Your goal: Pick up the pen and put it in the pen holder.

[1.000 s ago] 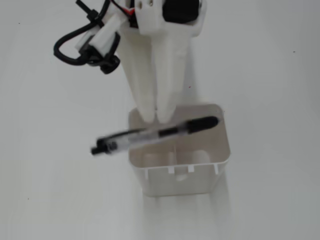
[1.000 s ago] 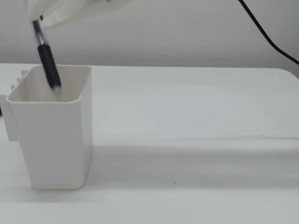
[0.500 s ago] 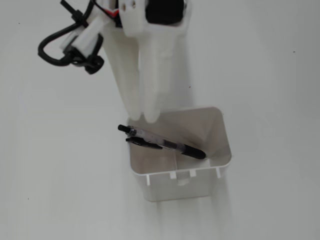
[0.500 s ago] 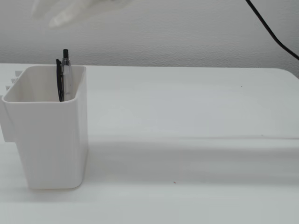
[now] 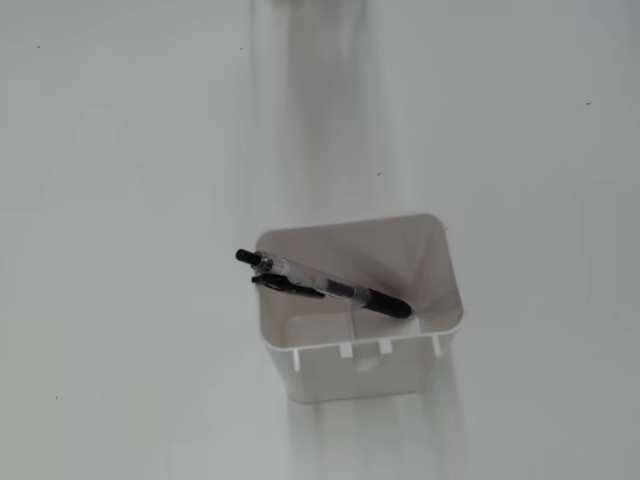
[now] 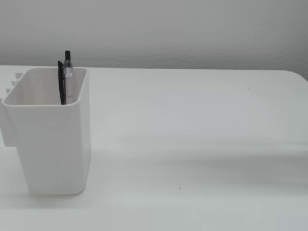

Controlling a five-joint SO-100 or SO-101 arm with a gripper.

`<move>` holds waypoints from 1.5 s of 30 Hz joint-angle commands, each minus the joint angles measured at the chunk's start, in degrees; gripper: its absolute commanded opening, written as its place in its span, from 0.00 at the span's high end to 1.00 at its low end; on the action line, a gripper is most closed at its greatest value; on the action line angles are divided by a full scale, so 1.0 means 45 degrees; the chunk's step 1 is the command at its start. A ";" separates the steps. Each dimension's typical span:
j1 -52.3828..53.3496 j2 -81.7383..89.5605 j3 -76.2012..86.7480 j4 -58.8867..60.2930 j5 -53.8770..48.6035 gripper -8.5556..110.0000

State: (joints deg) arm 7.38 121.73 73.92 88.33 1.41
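Clear-barrelled, the pen (image 5: 322, 285) leans inside the pen holder (image 5: 436, 300) on the desk (image 5: 120, 380), button end above the rim. It looks light, stiff, slippery; best held at its rubber section. No end effector is visible.

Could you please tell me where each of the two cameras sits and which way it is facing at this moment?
A fixed view: sits above, looking down into the pen holder at the slanted pen; no arm or pincer shows.
A fixed view: sits low at table height, facing the pen holder's side and the wall behind; no arm shows.
Shared: both fixed views show the pen inside the holder, its button end above the rim.
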 commanded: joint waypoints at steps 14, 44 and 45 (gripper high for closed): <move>0.0039 1.1367 1.7109 -0.5078 0.1582 0.88; 0.0039 1.6230 2.3086 -0.5684 0.1738 0.93; 0.0039 1.6230 2.3086 -0.5684 0.1738 0.93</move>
State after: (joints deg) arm 7.56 191.87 177.36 63.19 9.23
